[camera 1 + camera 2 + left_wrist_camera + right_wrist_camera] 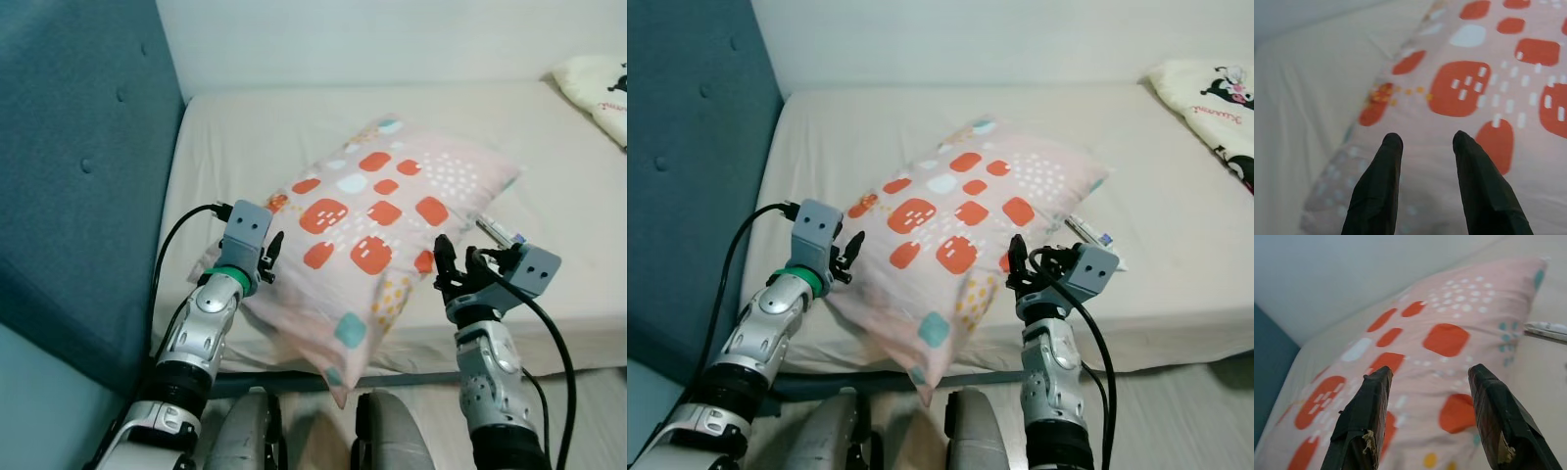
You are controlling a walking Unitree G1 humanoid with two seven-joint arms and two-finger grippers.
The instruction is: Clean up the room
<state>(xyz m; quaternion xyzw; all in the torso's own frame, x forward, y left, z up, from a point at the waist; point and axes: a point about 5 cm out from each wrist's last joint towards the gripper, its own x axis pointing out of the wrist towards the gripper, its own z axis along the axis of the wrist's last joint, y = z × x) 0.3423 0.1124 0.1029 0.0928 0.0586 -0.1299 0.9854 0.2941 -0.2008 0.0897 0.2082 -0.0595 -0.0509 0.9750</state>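
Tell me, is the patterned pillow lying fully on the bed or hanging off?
Hanging off: the patterned pillow's near corner droops past the mattress edge.

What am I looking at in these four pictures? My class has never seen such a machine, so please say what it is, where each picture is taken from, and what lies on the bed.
This is a humanoid robot with two silver arms, each ending in a gripper of two black fingers. Two pictures come from cameras on its head, looking down; the other two look along each gripper from its wrist. On the bed lies a pink pillow with orange patches, partly over the front edge. The left gripper and right gripper are open at either side of it, holding nothing. A small tube lies beside the pillow, and another pillow at the far corner.
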